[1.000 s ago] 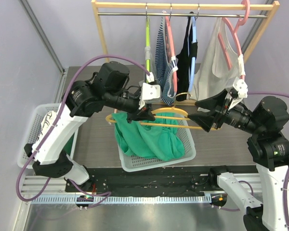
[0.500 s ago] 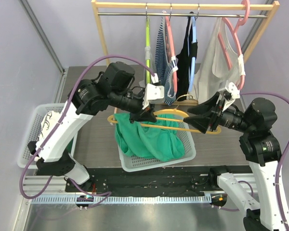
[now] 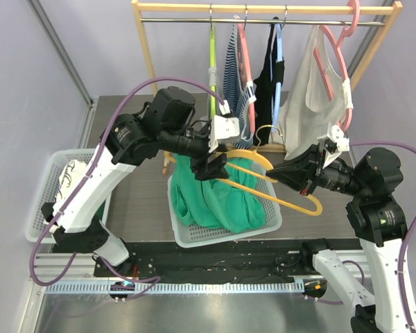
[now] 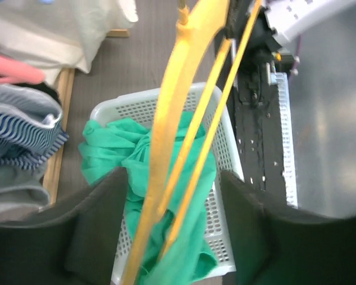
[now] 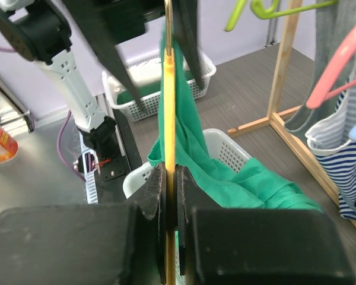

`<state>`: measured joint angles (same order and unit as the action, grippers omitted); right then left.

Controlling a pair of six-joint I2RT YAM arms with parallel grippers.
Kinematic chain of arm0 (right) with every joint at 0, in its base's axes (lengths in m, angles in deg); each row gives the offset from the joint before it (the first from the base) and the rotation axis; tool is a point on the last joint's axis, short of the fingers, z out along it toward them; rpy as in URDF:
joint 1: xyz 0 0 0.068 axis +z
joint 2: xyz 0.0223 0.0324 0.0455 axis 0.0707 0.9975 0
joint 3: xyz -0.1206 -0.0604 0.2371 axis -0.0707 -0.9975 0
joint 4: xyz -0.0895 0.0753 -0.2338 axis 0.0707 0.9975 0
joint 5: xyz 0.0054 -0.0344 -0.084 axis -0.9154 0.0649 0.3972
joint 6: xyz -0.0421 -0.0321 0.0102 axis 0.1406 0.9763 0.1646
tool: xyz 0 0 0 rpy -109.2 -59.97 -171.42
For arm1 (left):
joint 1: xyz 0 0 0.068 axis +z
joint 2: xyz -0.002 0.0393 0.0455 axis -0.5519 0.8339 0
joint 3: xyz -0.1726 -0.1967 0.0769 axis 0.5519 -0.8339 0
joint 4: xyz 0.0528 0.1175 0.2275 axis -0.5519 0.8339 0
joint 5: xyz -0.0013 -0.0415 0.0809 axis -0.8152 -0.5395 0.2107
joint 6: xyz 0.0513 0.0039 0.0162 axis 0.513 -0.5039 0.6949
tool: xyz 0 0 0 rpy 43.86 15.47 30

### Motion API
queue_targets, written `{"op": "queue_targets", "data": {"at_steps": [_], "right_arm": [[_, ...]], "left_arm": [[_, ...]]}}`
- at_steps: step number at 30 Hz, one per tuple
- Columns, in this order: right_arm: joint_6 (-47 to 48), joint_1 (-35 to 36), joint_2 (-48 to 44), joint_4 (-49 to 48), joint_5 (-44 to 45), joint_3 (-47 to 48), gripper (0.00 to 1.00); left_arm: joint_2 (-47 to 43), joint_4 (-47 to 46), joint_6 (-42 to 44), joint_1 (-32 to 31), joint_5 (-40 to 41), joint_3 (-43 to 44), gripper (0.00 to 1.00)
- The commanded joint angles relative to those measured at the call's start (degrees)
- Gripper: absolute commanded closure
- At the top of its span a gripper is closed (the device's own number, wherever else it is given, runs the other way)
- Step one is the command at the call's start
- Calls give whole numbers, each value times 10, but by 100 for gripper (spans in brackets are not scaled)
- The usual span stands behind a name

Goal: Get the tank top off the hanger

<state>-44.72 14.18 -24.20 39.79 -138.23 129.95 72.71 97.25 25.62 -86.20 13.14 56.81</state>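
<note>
The green tank top (image 3: 208, 198) hangs from the left end of the yellow hanger (image 3: 291, 201) and bunches down into the white basket (image 3: 225, 238). My left gripper (image 3: 213, 166) is open around the hanger's left part, its fingers on either side and apart from it. In the left wrist view the hanger (image 4: 166, 136) runs between the open gripper (image 4: 175, 231) above the tank top (image 4: 124, 154). My right gripper (image 3: 279, 173) is shut on the hanger's bar. The right wrist view shows that gripper (image 5: 170, 190) clamping the hanger (image 5: 169, 101), with the tank top (image 5: 193, 136) behind it.
A wooden rack (image 3: 149, 48) at the back carries a striped top (image 3: 236, 90), a black garment (image 3: 267, 83) and a white garment (image 3: 312, 90) on a pink hanger. A second white basket (image 3: 48, 177) with clothes stands at the left.
My left gripper has opened and let go of the hanger. My right gripper has closed on the hanger's bar, and the hanger's right end has tipped down.
</note>
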Motion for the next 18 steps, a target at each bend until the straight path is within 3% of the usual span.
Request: {"op": "queue_targets", "data": {"at_steps": [1, 2, 7, 12, 13, 18], "right_arm": [[-14, -3, -5, -26, 48, -5, 99], [-14, -3, -6, -25, 53, -6, 99], [-10, -2, -12, -19, 79, 0, 99], [-12, -3, -11, -24, 106, 22, 99], [-16, -2, -11, -28, 106, 24, 99], [-41, -2, -1, -65, 98, 26, 99]], "left_arm": [[-32, -79, -14, -4, 83, 15, 8], [-36, -92, -10, -5, 98, 24, 1], [-69, -123, 4, -4, 231, 41, 0], [-184, -172, 14, -4, 310, -132, 1], [-196, -178, 16, -5, 335, -185, 6], [-221, -214, 7, -5, 388, -257, 22]]}}
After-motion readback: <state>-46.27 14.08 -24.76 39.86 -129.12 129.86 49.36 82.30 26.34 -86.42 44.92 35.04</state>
